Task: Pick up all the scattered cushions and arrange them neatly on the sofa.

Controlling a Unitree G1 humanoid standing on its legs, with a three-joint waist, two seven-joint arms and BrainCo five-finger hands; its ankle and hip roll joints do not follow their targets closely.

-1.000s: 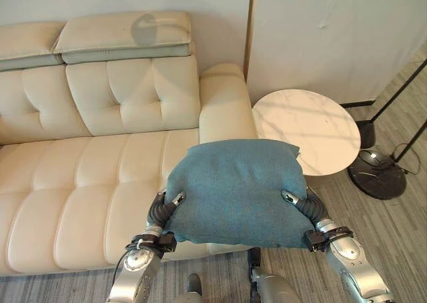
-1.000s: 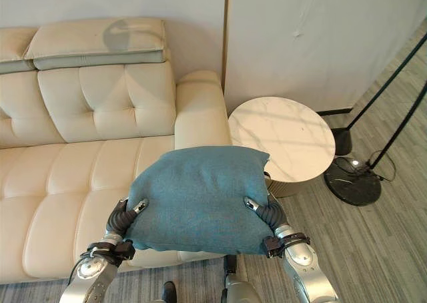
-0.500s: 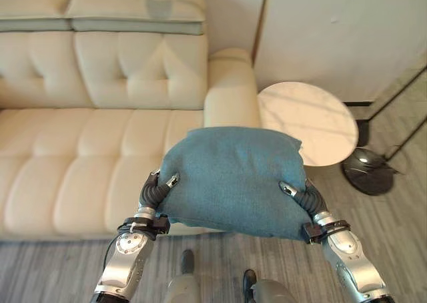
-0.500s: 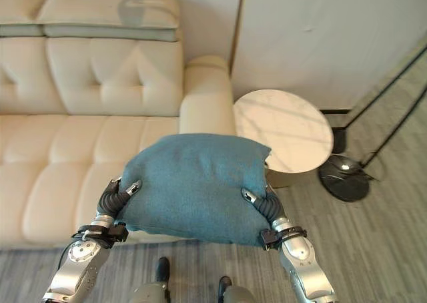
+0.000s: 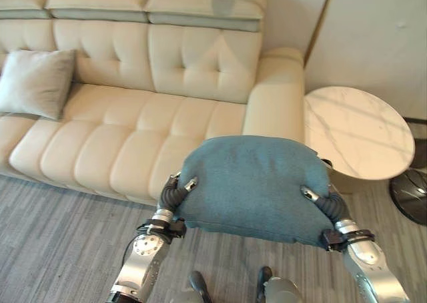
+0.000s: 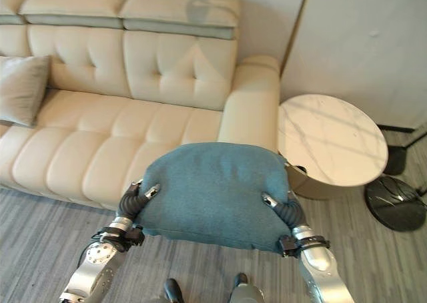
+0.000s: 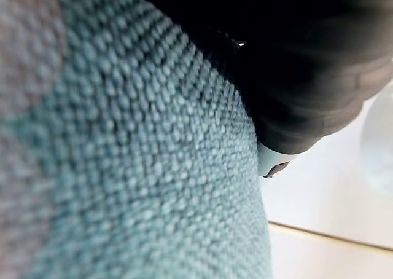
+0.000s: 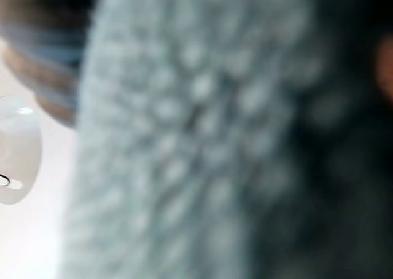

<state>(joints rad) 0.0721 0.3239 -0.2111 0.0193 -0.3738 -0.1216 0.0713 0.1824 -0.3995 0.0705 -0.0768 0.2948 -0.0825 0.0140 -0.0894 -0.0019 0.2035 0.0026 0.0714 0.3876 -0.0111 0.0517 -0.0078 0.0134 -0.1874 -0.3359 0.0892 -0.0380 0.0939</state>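
teal cushion (image 5: 257, 183) pinched btwn left hand (image 5: 179, 191) & right hand (image 5: 319, 199), thumbs on top, above sofa (image 5: 160, 129) edge

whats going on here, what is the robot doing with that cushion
The robot holds a teal cushion up between both hands, the left hand at one side edge and the right hand at the other, thumbs on top. It stands on the grey floor in front of a cream sofa, with the cushion in the air, not yet set down. A grey cushion already leans against the sofa back at the far left. A round marble side table stands beside the armrest.
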